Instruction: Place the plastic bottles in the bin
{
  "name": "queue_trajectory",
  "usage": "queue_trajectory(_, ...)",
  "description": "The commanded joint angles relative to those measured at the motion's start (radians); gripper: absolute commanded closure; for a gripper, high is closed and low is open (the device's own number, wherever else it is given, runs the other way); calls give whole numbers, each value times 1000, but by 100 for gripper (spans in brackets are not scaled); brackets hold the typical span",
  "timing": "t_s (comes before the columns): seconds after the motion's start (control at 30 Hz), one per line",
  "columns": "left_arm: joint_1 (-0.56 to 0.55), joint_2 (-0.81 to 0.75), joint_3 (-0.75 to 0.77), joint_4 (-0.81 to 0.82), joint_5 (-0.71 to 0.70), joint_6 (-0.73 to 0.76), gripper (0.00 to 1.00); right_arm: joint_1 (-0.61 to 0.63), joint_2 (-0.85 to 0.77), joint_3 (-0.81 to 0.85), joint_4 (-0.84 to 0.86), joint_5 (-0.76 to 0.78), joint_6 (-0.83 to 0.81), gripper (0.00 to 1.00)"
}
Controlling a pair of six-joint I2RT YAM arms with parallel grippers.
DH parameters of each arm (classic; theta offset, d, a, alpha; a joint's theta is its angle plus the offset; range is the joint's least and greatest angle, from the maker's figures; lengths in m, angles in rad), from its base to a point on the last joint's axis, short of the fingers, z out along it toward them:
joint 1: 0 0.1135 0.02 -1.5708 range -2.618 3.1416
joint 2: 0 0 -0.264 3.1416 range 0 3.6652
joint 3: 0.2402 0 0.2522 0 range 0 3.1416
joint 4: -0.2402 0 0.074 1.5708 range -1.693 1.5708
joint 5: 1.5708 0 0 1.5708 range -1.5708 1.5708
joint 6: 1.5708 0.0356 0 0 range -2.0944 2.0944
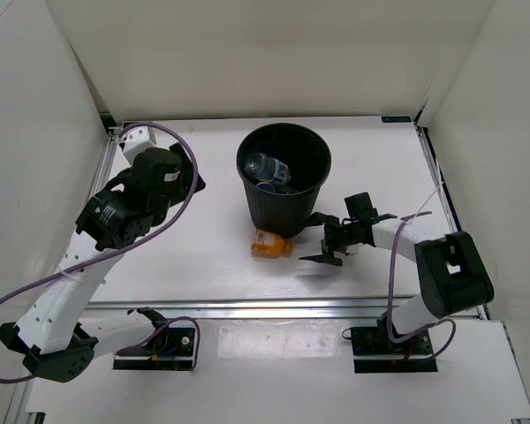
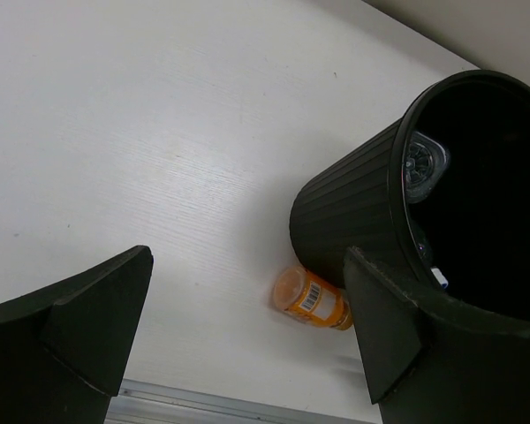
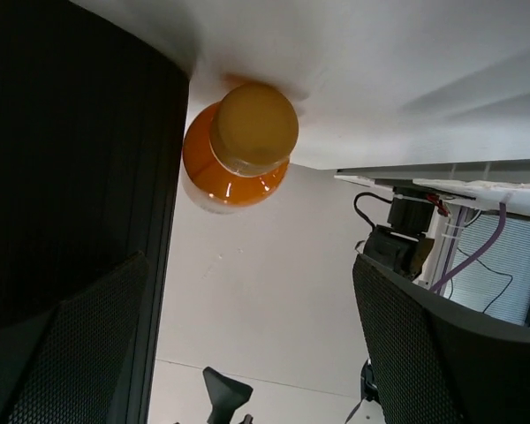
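Orange bottle (image 1: 271, 244) lies on its side on the white table (image 1: 203, 256), at 6 o'clock from the bin (image 1: 278, 214) and against the foot of its ribbed wall. The bottle's cap points toward 3 o'clock. There, just beside it but apart, the right gripper (image 1: 330, 245) sits low with its fingers spread wide and nothing between them; its wrist view looks straight at the cap. The black bin stands upright beyond. Clear bottles (image 1: 269, 167) lie inside it, one showing blue; how many I cannot tell. At 9 o'clock from the bin, well apart, the left gripper (image 1: 193, 182) hangs above the table, fingers parted and empty.
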State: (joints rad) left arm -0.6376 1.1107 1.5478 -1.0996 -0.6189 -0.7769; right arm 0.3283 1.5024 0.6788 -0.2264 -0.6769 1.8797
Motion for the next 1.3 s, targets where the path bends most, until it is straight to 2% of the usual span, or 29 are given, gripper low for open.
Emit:
queue_trajectory(0.0,3,-11,26,-60,11,-22,0,8,45,34,21,6,38,0)
queue_trajectory(0.23,3,-11,26,-88,2,-33,0,40,145,54,12,-12,16,0)
queue_trajectory(0.4,3,0,35,-106,-7,-42,0,60,238,128,-2,-12,3,5)
queue_trajectory(0.53,3,0,35,-115,-7,-42,0,84,274,224,-176,36,-39,7)
queue_trajectory(0.67,3,0,26,-126,2,-64,0,115,274,274,-273,111,-39,11)
queue_trajectory(0.87,3,-41,6,-148,2,-82,0,138,305,340,-402,169,-39,22)
queue_trajectory(0.9,3,-41,-6,-157,2,-82,0,150,315,352,-403,169,-39,28)
queue_trajectory(1.0,3,-64,-17,-157,2,-91,0,169,315,361,-413,189,-30,37)
queue_trajectory(1.1,3,-75,-17,-180,2,-100,0,169,334,370,-422,198,-30,38)
queue_trajectory(1.27,3,-95,-17,-209,2,-101,0,179,352,370,-442,208,-30,54)
